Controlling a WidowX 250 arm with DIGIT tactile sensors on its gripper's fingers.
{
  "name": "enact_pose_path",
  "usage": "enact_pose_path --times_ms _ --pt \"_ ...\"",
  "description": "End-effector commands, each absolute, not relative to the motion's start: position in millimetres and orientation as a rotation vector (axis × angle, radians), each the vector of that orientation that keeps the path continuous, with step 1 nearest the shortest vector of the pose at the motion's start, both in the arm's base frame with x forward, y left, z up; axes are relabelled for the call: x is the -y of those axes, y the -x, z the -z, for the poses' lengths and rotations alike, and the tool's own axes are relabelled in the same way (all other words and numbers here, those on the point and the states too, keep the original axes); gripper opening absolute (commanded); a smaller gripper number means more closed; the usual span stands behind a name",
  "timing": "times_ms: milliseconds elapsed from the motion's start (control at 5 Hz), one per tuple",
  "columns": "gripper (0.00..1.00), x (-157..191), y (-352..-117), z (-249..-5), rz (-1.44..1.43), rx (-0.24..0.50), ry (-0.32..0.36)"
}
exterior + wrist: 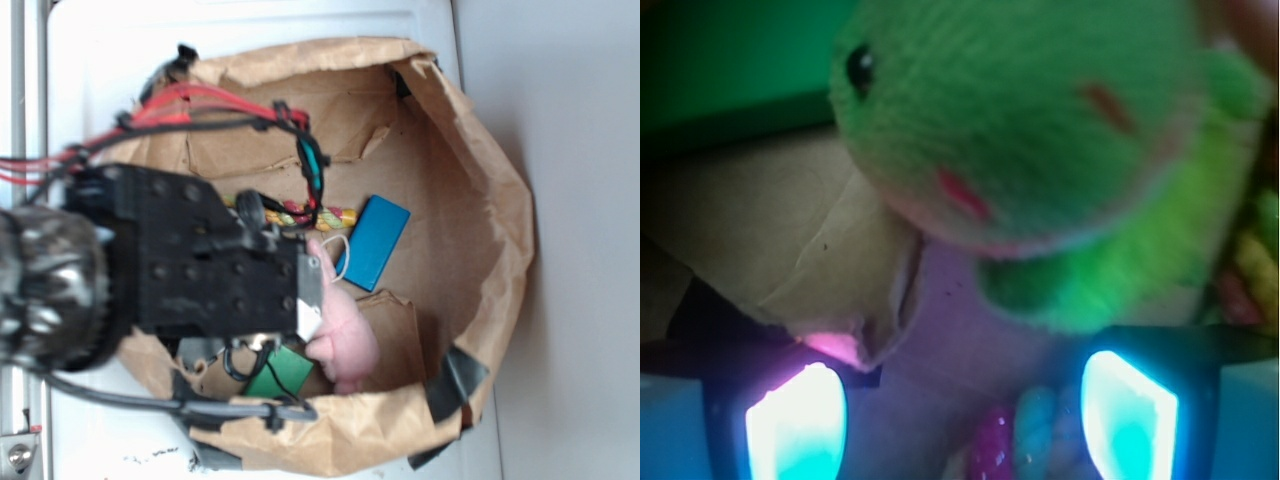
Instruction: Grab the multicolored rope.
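Wrist view was mostly filled by the green plush toy (pixel 1040 150), sitting just ahead of the gripper (pixel 960 420), so the obvious risk was pinching the wrong thing. If the arm drove straight forward it would've bumped or grabbed the plush instead, since that toy sat closer to the line of travel than most of the rope did. Second worry: the whole job was inside a crumpled paper bag (pixel 490 200), and a loose brown flap (pixel 830 250) lay right by the left finger, so paper could've gotten caught in the squeeze too.

Jaws looked spread fairly wide, with both glowing fingertips (pixel 795 425) apart at the bottom of the frame and nothing clamped between them.

As for the multicolored rope (pixel 1030 440), a twisted pink and pale strand showed low in the gap between the fingers, nearer the right one. I couldn't tell if the pads were touching it or hovering above. More striped cord peeked out at the far right edge, beside the plush.

From the exterior camera, the rope lay on the bag floor, poking out from behind the arm toward the blue box (pixel 375 240), with the pink plush bunny (pixel 340 335) just below it in the picture.
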State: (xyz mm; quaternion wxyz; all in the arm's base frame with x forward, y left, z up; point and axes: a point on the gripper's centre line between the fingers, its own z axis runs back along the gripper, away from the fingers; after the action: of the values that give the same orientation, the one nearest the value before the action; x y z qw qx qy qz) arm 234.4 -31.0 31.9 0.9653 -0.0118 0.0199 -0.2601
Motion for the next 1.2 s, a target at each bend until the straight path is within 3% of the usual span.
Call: enact_pose_path --times_ms 0,600,1000 --pt "1.00 34.5 -228.5 -36.4 0.421 -0.024 -0.012" --pt "1.00 36.8 -232.8 -32.9 0.288 0.020 -0.037" --pt "1.00 43.6 -231.6 -33.2 0.204 0.001 0.001"
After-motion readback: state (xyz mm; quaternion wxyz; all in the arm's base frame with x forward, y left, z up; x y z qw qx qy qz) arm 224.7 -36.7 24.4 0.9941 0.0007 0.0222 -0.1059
